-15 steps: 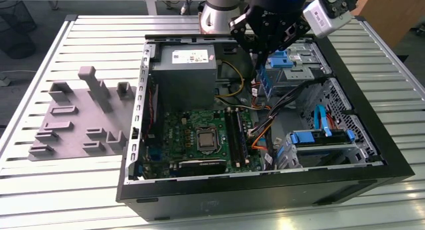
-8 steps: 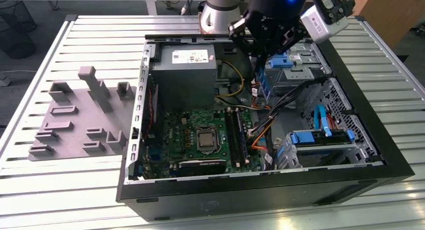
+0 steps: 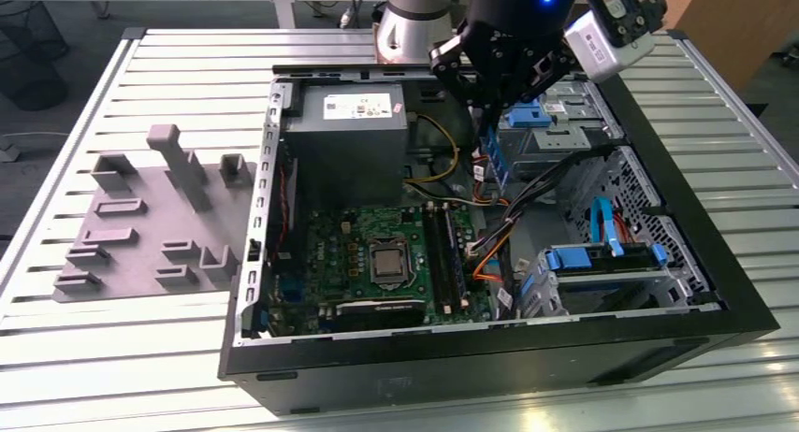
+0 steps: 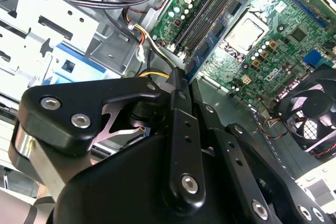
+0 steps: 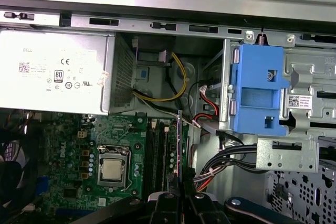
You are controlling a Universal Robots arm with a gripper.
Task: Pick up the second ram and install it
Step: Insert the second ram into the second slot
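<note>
Blue-green circuit-board stick, long and thin, the second ram (image 5: 181,145): seen edge-on in the first wrist view, upright, clamped between the closed fingers of the black end effector (image 5: 181,195). It hangs inside the open black computer case (image 3: 500,357) on the slatted metal bench (image 3: 125,357), above and apart from the large green motherboard (image 5: 73,150) and its 2 long black memory slots (image 5: 157,153).

Risks, as judged:
- Stick off-line or tilted against a slot: it would jam or bend when pressed.
- Yellow and black cable bundle (image 5: 173,90), just beside the stick: it could snag.
- Thin edge grip: the stick may slip or rotate under force.

Writing:
- 1 white printed label (image 5: 63,72) on the grey metal power supply (image 5: 31,95).
- 1 small white sticker (image 5: 299,100) beside the blue plastic drive bracket (image 5: 260,90).
- Print not transcribed.
</note>
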